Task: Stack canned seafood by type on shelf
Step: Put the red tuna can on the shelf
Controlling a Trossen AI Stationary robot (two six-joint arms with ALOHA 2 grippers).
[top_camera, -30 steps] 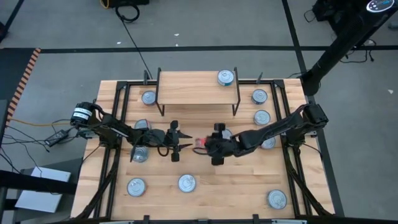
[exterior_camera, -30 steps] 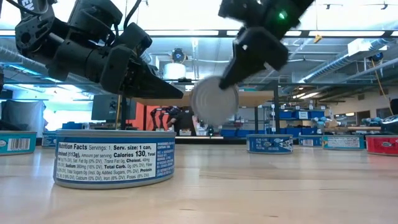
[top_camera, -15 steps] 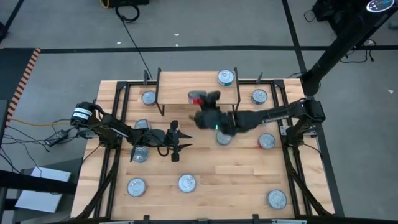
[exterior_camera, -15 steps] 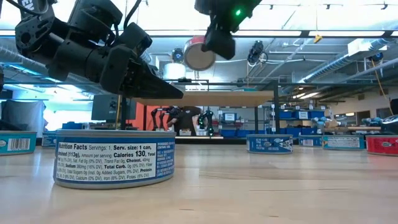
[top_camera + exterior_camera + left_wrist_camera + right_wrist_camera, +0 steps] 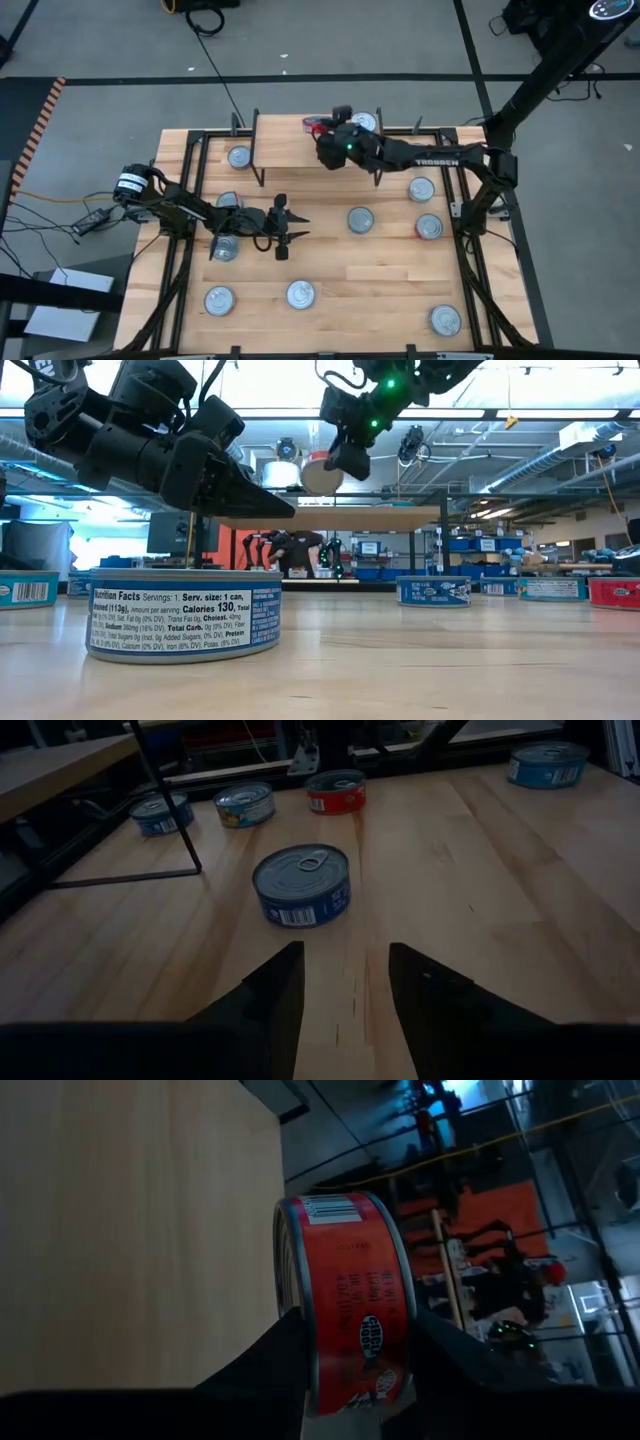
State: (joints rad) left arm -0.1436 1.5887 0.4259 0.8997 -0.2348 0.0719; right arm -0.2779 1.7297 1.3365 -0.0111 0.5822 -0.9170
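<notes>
One red tin (image 5: 345, 1305) sits pinched on edge in the right gripper (image 5: 322, 130) over the shelf (image 5: 290, 140) at upper centre; released tilted, it could roll off. Left gripper (image 5: 283, 228) waits open.

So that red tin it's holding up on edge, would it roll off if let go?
Probably: the red tin is round and held on edge between the right gripper fingers above the shelf. Its smooth metal looks stiff, perhaps slippery.

Surface (image 5: 330, 270): slatted wood, carrying the shelf and loose tins.
Shelf (image 5: 290, 140): plank top on black legs, at the far edge.
On shelf: one silver-topped tin (image 5: 366, 122).
</notes>
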